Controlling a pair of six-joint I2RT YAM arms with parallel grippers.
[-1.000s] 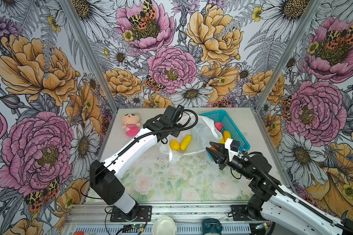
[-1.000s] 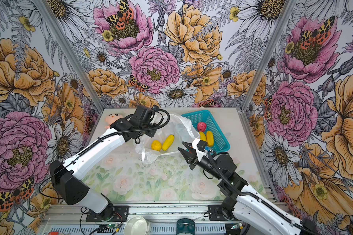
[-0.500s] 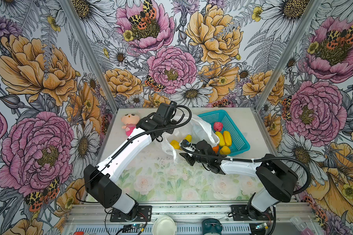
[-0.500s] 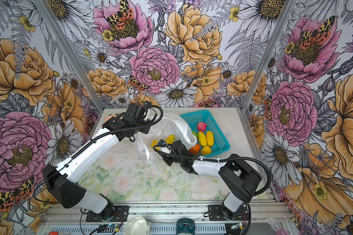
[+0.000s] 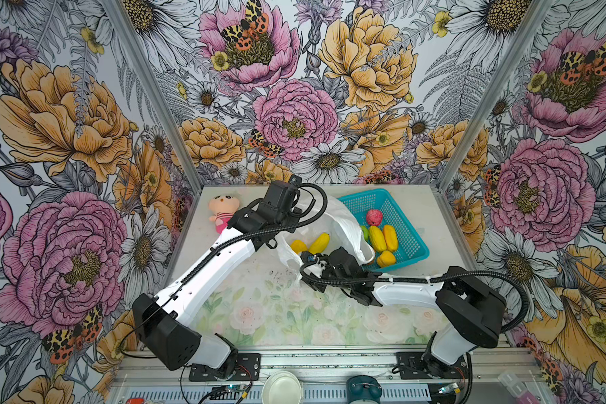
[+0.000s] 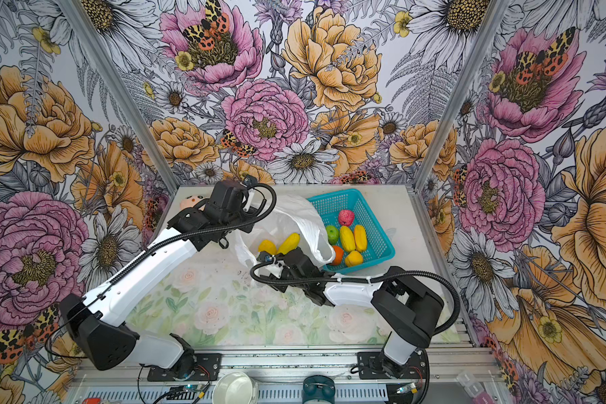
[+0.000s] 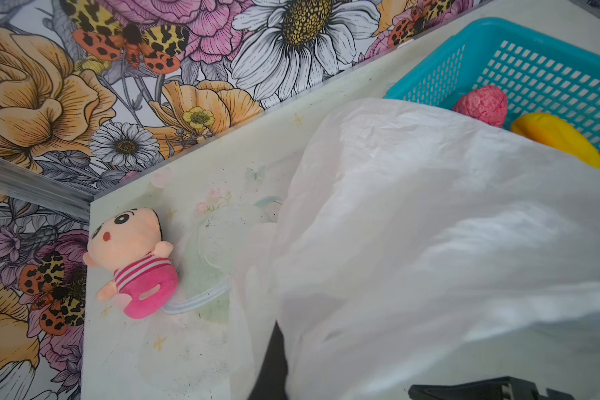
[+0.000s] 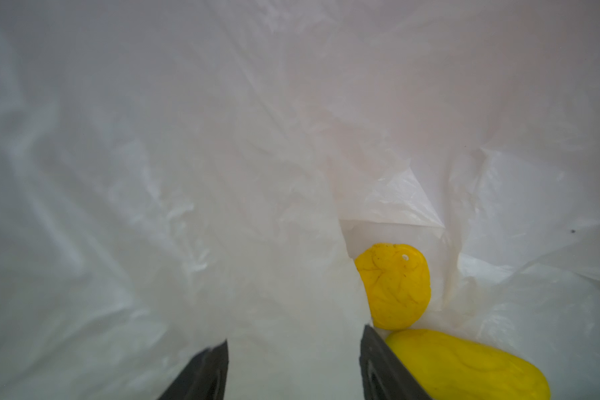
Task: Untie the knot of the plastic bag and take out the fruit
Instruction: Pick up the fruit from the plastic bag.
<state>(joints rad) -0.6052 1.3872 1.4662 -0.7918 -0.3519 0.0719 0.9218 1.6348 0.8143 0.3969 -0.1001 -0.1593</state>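
Right gripper (image 8: 293,346) above floral tabletop (image 5: 259,314)

Floral wallpaper walls (image 5: 294,115), aluminium corner posts (image 5: 148,87), pale floral tabletop (image 5: 259,307).

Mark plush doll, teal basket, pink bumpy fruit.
plush doll (image 7: 132,261), left wrist view, chin above striped shirt.
teal basket (image 5: 375,204), a top view, bare mesh at far end.
pink bumpy fruit (image 6: 346,217), a top view, its centre.

Bare worktop (image 5: 259,307) lies open across the lower middle of both top views. At frame centre the plastic bag (image 5: 343,213) gapes, with the right end effector (image 8: 294,334) at its mouth, fingers parted, and two yellow fruits (image 8: 392,287) just beside one tip. A teal basket (image 5: 404,213) blocks the bag's right side, and a plush doll (image 5: 221,214) sits upper left.
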